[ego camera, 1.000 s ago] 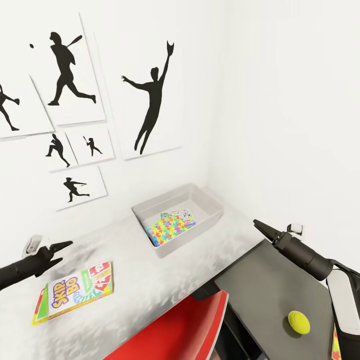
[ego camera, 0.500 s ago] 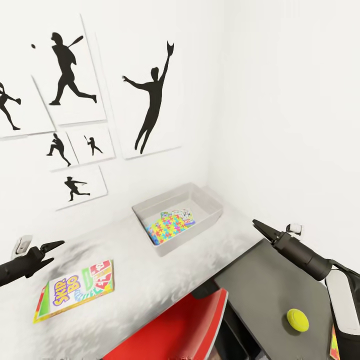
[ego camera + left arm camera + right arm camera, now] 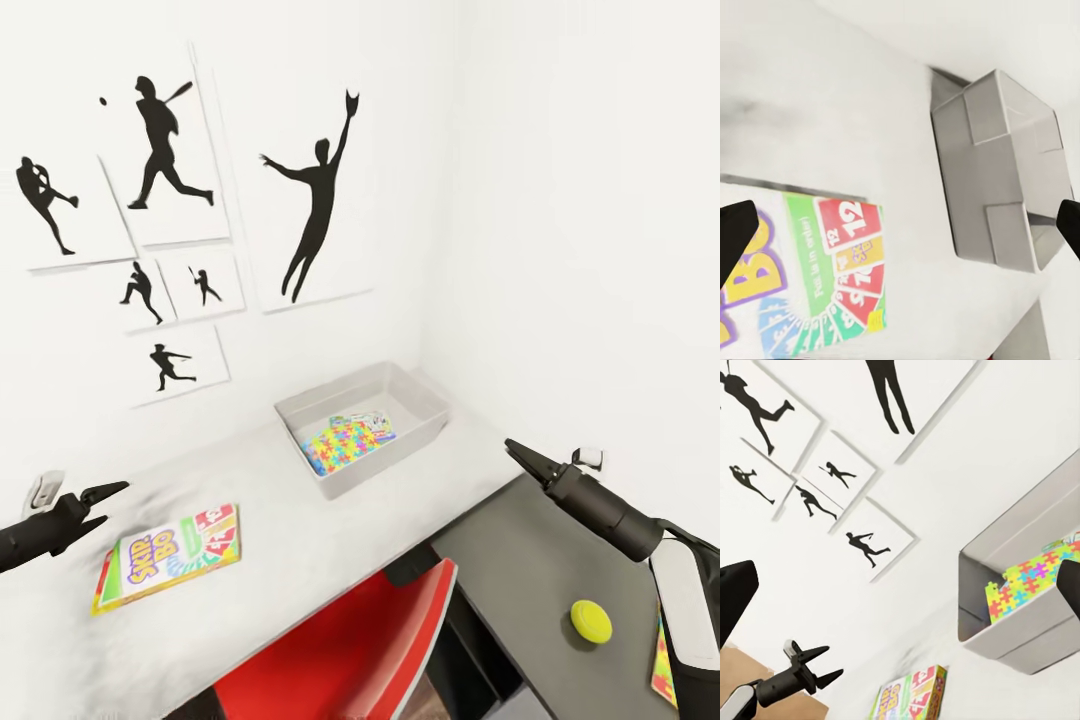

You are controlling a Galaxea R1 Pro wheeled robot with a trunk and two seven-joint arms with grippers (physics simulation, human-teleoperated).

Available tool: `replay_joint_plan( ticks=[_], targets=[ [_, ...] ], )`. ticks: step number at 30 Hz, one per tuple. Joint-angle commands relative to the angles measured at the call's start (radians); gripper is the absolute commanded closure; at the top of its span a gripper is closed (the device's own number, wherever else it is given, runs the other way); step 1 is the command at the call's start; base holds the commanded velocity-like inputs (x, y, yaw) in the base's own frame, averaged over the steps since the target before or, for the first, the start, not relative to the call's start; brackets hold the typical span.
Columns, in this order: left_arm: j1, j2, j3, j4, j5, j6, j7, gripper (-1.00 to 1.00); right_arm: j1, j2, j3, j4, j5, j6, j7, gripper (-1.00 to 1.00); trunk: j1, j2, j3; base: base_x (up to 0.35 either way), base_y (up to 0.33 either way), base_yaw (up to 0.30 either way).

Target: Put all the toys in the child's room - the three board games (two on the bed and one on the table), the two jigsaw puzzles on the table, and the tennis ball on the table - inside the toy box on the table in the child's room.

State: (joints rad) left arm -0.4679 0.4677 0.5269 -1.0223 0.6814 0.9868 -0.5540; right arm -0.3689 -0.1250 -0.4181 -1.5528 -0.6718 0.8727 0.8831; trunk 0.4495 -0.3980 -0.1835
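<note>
Because the game box [image 3: 168, 556] must go in the toy box [image 3: 425, 433], the left hand [image 3: 100, 504] hovers spread near it; the right hand [image 3: 520, 455] looks spread wide too.

Bright, even light in all pics, no glare, no dark corners.

Head view: white wall [image 3: 560, 200] and white table [image 3: 300, 540] are so bright they almost melt into each other; shadows are v. soft, just a pale grey smudge on the table by the Skip-Bo box [image 3: 170, 555] and a thin shade inside the toy box [image 3: 420, 425]. Black poster shapes look sharp. Straight lines lean near the edges, so the lens is wide. Left wrist view: the Skip-Bo box is close up and fuzzy, print is soft. Right wrist view: the posters [image 3: 832, 480] look crisp, the table below is hazy and washed out.
</note>
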Motion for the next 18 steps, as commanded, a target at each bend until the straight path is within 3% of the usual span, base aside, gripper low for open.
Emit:
replay_joint_plan(
  ticks=[1,7,18],
  targets=[
    [-0.001,0.000,0.002,0.000,-0.005,0.005,-0.006,-1.00,-0.001,0.000,-0.001,0.000,0.000,0.004,0.002,-1.00,0.001,-0.002,-0.001,-0.057,0.005,0.186],
    [-0.001,-0.001,0.002,0.001,-0.006,0.004,-0.005,-1.00,-0.001,0.001,0.000,0.000,0.000,0.004,0.002,-1.00,0.001,-0.002,0.001,-0.086,0.087,0.112],
    [-0.001,-0.001,0.001,0.001,-0.004,0.003,-0.004,-1.00,-0.001,0.001,0.002,-0.001,0.000,0.003,-0.001,-1.00,0.001,-0.002,0.002,-0.031,0.115,0.020]
  ],
)
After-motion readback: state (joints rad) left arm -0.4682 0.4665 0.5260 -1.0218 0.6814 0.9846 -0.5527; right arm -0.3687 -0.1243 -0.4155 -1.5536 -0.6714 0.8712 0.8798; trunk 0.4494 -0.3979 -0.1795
